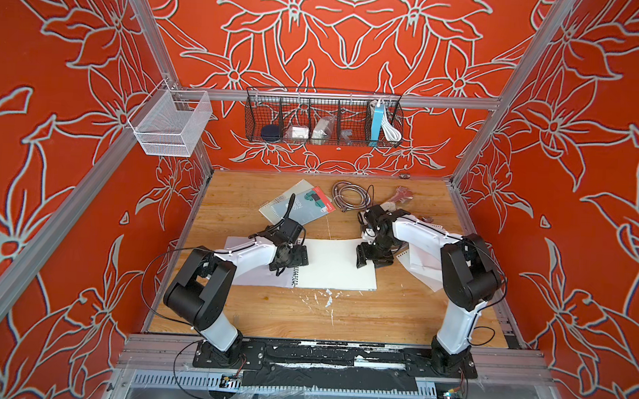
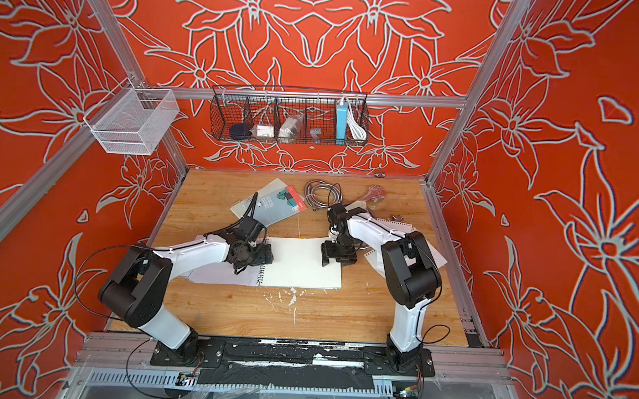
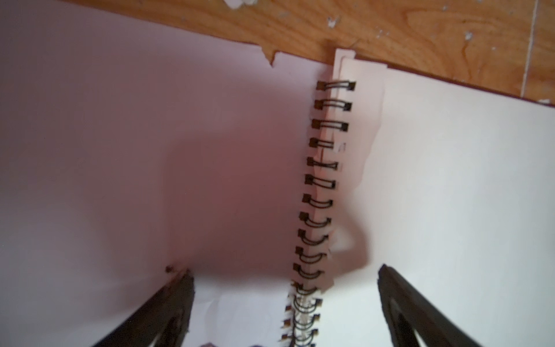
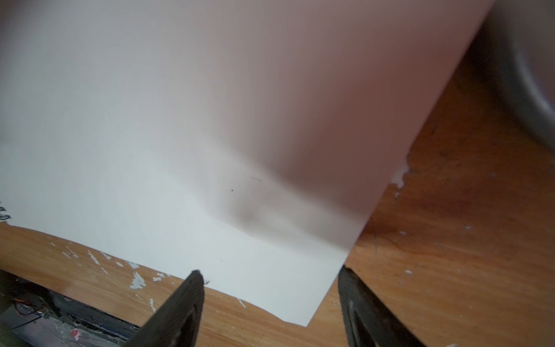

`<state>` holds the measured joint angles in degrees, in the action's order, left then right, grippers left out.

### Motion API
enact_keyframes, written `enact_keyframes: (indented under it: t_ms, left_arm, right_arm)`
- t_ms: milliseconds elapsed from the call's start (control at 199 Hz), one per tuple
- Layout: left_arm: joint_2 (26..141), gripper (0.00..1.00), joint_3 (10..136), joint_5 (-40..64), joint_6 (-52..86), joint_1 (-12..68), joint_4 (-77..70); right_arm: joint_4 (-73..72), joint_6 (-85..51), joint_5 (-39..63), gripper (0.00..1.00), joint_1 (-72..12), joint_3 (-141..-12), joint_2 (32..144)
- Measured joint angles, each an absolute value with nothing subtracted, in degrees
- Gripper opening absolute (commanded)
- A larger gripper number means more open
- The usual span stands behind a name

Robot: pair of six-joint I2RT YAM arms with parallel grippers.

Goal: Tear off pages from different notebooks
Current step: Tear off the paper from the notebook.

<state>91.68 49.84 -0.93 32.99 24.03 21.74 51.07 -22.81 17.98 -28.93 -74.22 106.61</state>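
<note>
Though top views miss them, torn stubs point(image 3: 365, 126) along notebook spiral point(image 3: 322, 180), wrist view.

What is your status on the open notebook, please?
Left claw open over the spiral. Right claw open over the page corner. Nothing held; nothing in the way.

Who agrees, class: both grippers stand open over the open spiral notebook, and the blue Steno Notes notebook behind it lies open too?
Not quite. The Steno Notes notebook lies closed, cover up, as both top views show. The left gripper and right gripper do stand open over the open spiral notebook.
</note>
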Motion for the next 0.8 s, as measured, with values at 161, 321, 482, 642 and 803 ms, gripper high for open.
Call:
enact_keyframes:
  t_ms: [161, 321, 482, 642, 803]
  left_arm:
    - [91.7, 0.91, 49.8, -0.9, 33.0, 24.0, 21.8]
    - [91.7, 0.91, 49.8, -0.9, 33.0, 24.0, 21.8]
    - [91.7, 0.91, 49.8, -0.9, 33.0, 24.0, 21.8]
    - [91.7, 0.91, 49.8, -0.9, 33.0, 24.0, 21.8]
    - [91.7, 0.91, 49.8, -0.9, 33.0, 24.1, 21.8]
  right_arm:
    - [51.0, -22.7, 18.0, 0.73, -29.0, -74.2, 106.6]
    - [51.1, -22.2, 17.8, 0.73, -29.3, -74.2, 106.5]
    - [52.0, -21.5, 17.0, 0.73, -30.1, -74.6, 106.0]
    - [53.8, -20.6, 16.7, 0.73, -31.1, -76.2, 105.7]
    - [55.0, -19.7, 16.6, 0.73, -31.9, -76.9, 105.7]
